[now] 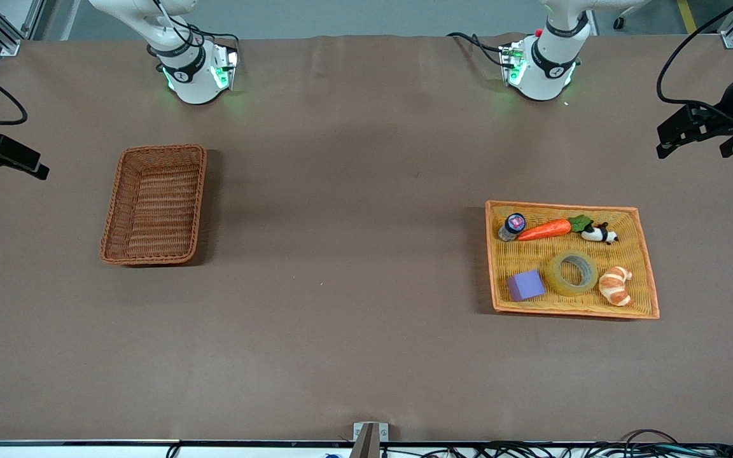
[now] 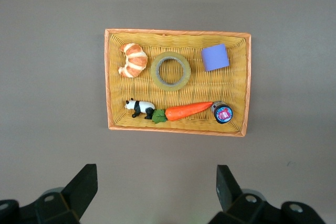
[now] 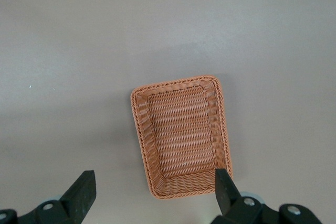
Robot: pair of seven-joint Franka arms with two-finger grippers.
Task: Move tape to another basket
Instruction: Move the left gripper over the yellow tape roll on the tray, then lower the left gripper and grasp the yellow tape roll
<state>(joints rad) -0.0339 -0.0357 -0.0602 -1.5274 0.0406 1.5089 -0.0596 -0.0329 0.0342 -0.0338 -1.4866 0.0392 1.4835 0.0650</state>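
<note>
Brown table (image 1: pixel 354 286), tape (image 1: pixel 572 273) in orange tray (image 1: pixel 649 280), basket (image 1: pixel 155 205) seemingly bare

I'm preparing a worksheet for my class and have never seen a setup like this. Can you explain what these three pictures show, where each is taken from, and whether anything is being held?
Two robot arms stand at a brown table. One picture looks down from across the table; the others come from cameras on each arm's wrist. The left hand hangs open above the flat orange-yellow woven tray, which holds a yellowish ring of tape, croissant, purple block, carrot, toy panda and small jar. The right hand hangs open above the empty reddish-brown wicker basket. Nothing is held.
</note>
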